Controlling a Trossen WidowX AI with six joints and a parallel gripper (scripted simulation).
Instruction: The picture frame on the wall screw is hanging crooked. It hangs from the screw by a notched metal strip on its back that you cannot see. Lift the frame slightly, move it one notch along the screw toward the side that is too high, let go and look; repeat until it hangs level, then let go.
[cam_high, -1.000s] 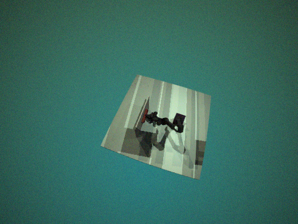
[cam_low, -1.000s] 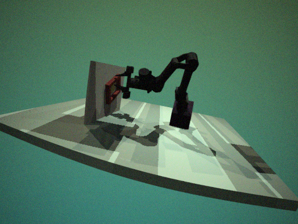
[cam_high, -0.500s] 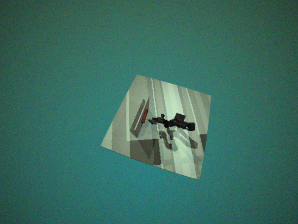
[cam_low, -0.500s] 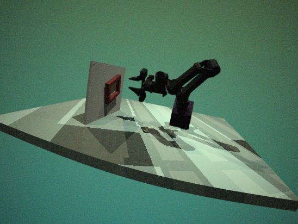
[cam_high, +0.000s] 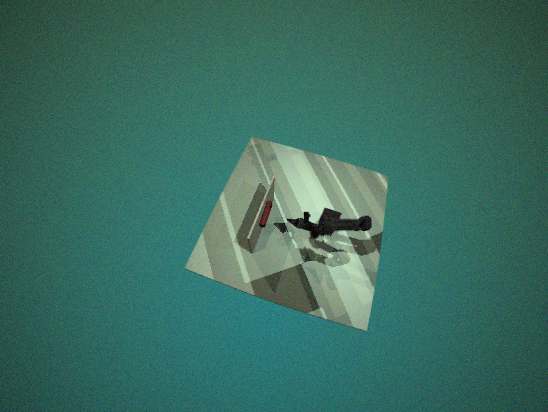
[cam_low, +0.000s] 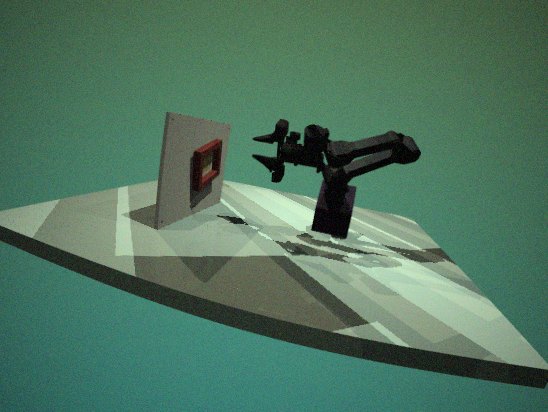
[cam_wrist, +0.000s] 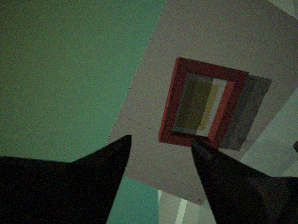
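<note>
Plain green-to-teal background surrounds a pale, four-sided surface (cam_high: 295, 175) (cam_low: 240, 310) (cam_wrist: 282, 127) patterned in grey, cream and brown bands and angular patches, with a thick dark edge. The landmark is an upright, flat, grey-beige wall panel (cam_high: 254, 224) (cam_low: 180, 150) (cam_wrist: 145, 90) standing on it.

Well apart from the panel, on the side its front faces, a dark purplish block-shaped base (cam_high: 336, 213) (cam_low: 320, 220) carries a black jointed robot arm (cam_high: 350, 225) (cam_low: 370, 147). The arm folds back away from the panel, then reaches forward towards it above the surface.

Nearer the panel, at the arm's end, is a black two-fingered end effector (cam_high: 288, 220) (cam_low: 253, 147) (cam_wrist: 161, 141). Its pointed fingers stand a little over half open, one above the other in the exterior view, with nothing between them. They touch neither the panel nor anything on it.

Beyond the fingertips, against the panel's front, hangs a red rectangular picture frame (cam_high: 266, 214) (cam_low: 198, 170) (cam_wrist: 170, 105), apart from the end effector. Inside it is a flat picture (cam_low: 207, 165) (cam_wrist: 197, 102) with an olive-brown area, a yellowish strip and a pale strip. In the wrist view the frame's edges look out of line with the panel's, though the slanted angle leaves its exact tilt unclear. A dark shadow (cam_wrist: 252, 110) falls on the panel beside the frame.
</note>
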